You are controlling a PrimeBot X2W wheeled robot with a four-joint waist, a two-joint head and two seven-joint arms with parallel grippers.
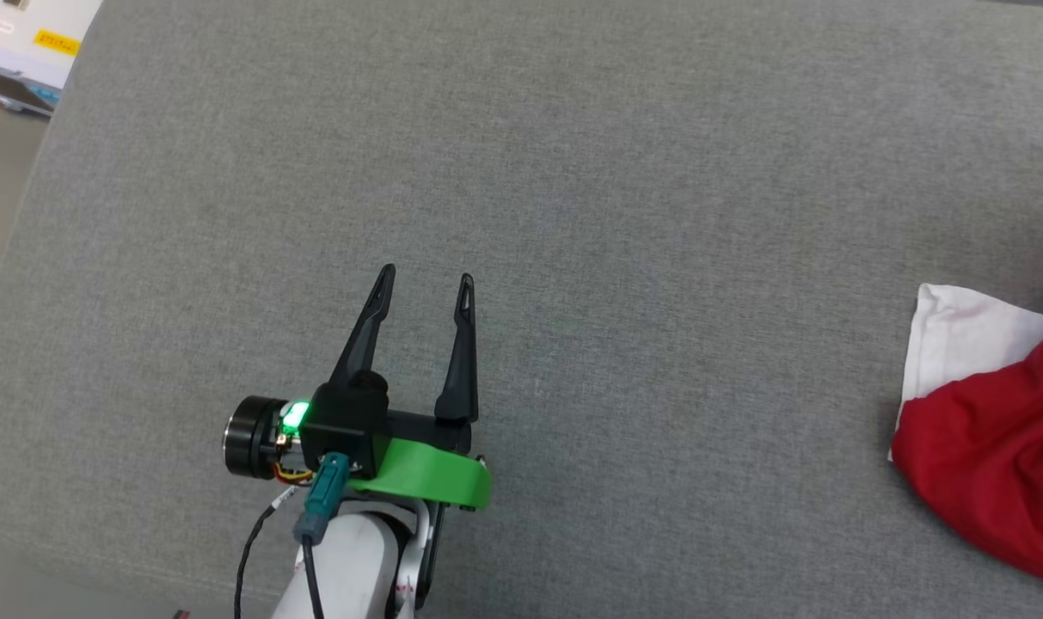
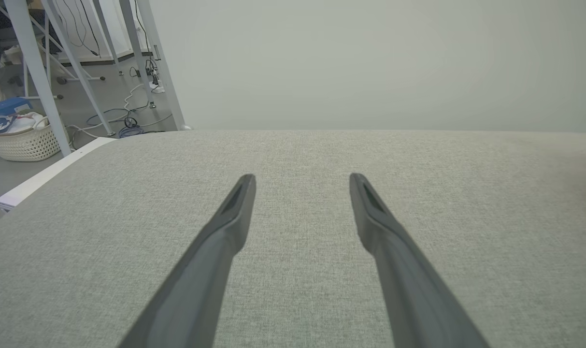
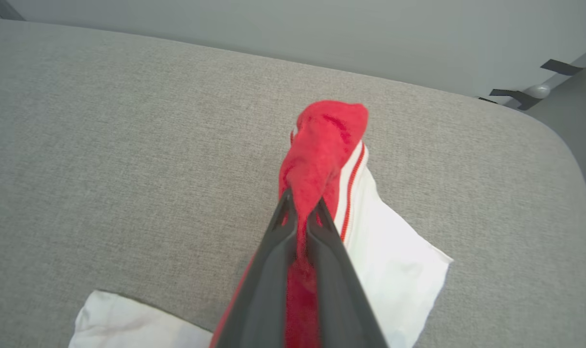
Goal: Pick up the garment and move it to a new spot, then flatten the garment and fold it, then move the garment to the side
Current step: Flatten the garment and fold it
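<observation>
The garment point(image 1: 994, 447), red with a white sleeve, lies bunched at the right edge of the head view on the grey cushion point(image 1: 573, 172). In the right wrist view my right gripper point(image 3: 301, 205) is shut on a fold of the garment point(image 3: 324, 140), and red cloth bulges past the fingertips. A white sleeve with red striped trim hangs to the right of the fingers, and another white part lies at the lower left. My left gripper point(image 1: 425, 288) stands open over bare cushion, far to the left of the garment, nothing between its fingers point(image 2: 235, 212).
The grey cushion point(image 2: 293, 159) ends at a wall behind. Left of it, on the floor, stand a woven basket point(image 2: 20, 140), pale metal frame legs point(image 2: 36, 72) and loose cables. A white box edge point(image 1: 31, 43) shows at the head view's upper left.
</observation>
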